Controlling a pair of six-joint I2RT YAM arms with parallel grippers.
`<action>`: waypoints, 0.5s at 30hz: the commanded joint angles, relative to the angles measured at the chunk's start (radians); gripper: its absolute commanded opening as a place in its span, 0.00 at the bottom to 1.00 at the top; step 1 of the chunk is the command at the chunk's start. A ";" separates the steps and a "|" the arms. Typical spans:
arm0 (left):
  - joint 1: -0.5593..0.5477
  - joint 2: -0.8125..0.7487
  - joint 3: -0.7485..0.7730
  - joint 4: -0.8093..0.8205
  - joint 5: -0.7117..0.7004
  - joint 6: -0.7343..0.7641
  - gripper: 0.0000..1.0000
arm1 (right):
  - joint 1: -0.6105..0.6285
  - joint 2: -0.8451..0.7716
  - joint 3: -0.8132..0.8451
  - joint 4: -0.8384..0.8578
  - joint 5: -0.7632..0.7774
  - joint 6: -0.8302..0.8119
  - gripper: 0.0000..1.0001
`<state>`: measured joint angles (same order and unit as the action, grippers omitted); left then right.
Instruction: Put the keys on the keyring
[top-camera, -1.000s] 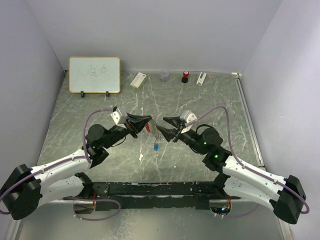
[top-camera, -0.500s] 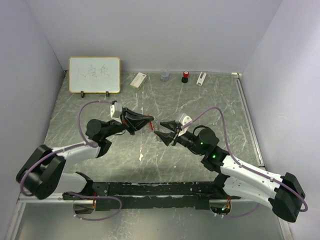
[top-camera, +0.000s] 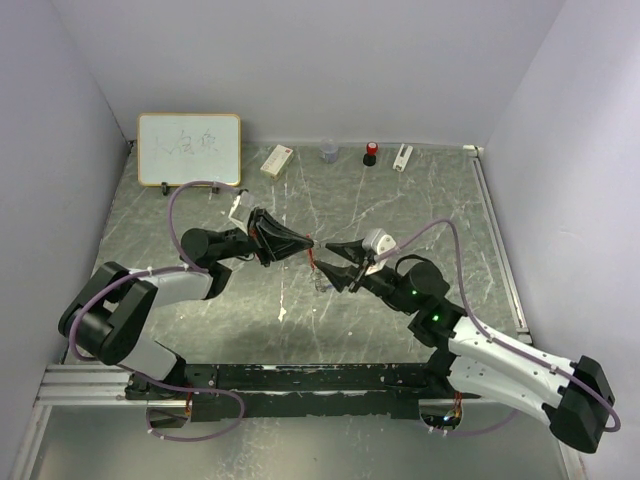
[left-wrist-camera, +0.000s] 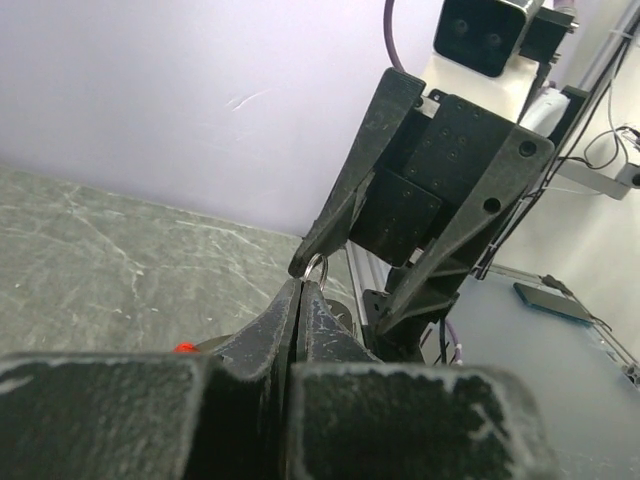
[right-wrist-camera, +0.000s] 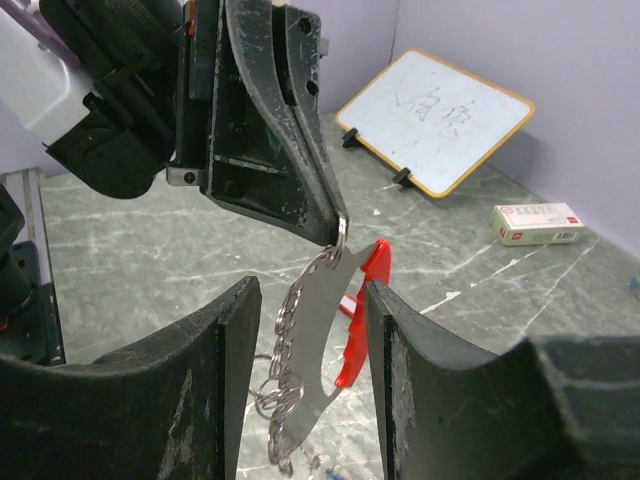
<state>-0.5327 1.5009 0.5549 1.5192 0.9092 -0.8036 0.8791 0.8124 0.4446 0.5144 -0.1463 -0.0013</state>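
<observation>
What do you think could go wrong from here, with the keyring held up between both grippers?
The left gripper pinches only the thin grey metal ring at its fingertips; a nudge might pull it free. The chain and bright red oblong fob hang between the right gripper's open fingers, so closing may catch the wrong piece.

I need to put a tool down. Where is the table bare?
Bare: marbled green tabletop right of the right arm, and the strip before the white-and-red box. Crowded: centre, around the grey metal keyring with red fob.
</observation>
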 joint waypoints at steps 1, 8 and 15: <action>0.007 -0.010 0.045 0.287 0.051 -0.045 0.07 | 0.002 -0.047 -0.013 0.026 0.041 -0.005 0.46; 0.007 0.010 0.058 0.289 0.070 -0.067 0.07 | 0.001 -0.036 0.016 0.011 0.052 -0.035 0.31; 0.006 0.014 0.062 0.289 0.087 -0.077 0.07 | 0.001 0.014 0.054 0.024 0.027 -0.040 0.25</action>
<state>-0.5327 1.5082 0.5827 1.5284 0.9699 -0.8597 0.8791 0.8154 0.4583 0.5095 -0.1085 -0.0246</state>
